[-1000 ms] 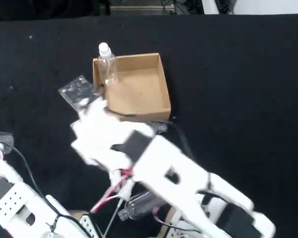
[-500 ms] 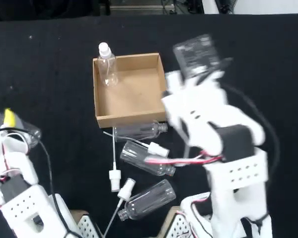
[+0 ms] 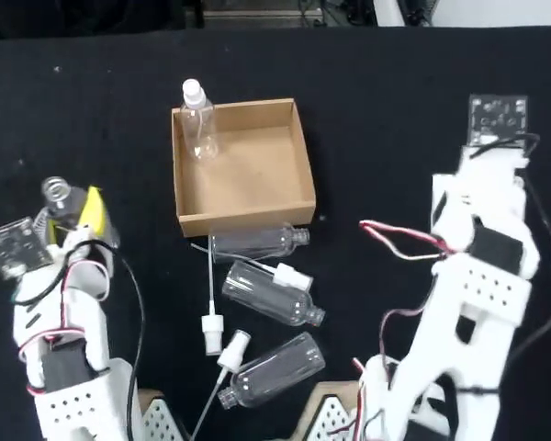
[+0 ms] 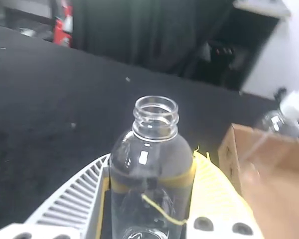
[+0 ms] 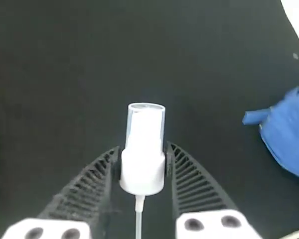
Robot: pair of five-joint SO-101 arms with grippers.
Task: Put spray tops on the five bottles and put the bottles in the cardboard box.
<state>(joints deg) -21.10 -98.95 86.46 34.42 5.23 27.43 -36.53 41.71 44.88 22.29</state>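
My left gripper (image 4: pixel 152 172) is shut on a clear uncapped bottle (image 4: pixel 154 149), held upright at the table's left, left of the cardboard box (image 3: pixel 243 165); that bottle (image 3: pixel 59 195) also stands out in the high view. My right gripper (image 5: pixel 142 149) is shut on a white spray top (image 5: pixel 142 157), its tube hanging down; the right arm (image 3: pixel 482 248) is over the table's right side. One capped bottle (image 3: pixel 197 119) stands in the box's far left corner. Three uncapped bottles (image 3: pixel 271 294) lie in front of the box.
Loose spray tops with long tubes (image 3: pixel 211 323) lie among the lying bottles, one (image 3: pixel 294 276) resting on the middle bottle. Red and white cables (image 3: pixel 395 241) trail from the right arm. A blue object (image 5: pixel 284 134) lies at the table's right edge.
The right arm swung from over the box's left corner across to the table's right side. The left arm rose with its bottle at the left.
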